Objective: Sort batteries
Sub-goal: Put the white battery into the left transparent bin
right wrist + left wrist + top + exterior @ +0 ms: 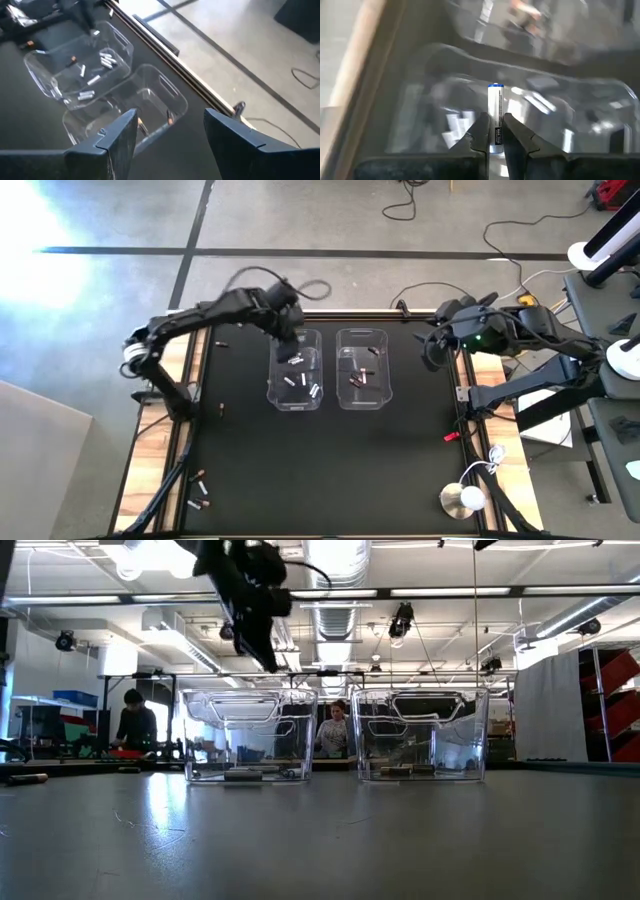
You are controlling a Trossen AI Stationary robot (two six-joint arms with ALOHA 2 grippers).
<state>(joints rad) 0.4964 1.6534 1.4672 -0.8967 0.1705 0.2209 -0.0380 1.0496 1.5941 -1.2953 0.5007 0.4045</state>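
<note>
Overhead, two clear bins (296,394), one gripped battery (495,107)

The flat tabletop (320,450) is matte black, edged left and right by pale striped wood-grain boards (165,415). Two clear plastic bins sit on it: the left bin (296,370) holds silvery-white cylindrical batteries (312,390), while the right bin (363,368) holds dark cylindrical batteries with copper-red ends (358,383). A white battery with a blue cap and a dark printed band (495,116) is pinched between the black fingers of the left gripper (494,136). The right gripper (170,131) has dark grey fingers. A small red clip-like piece (451,436) lies at the table's right edge. The grey concrete floor (300,220) carries dark lines.
</note>
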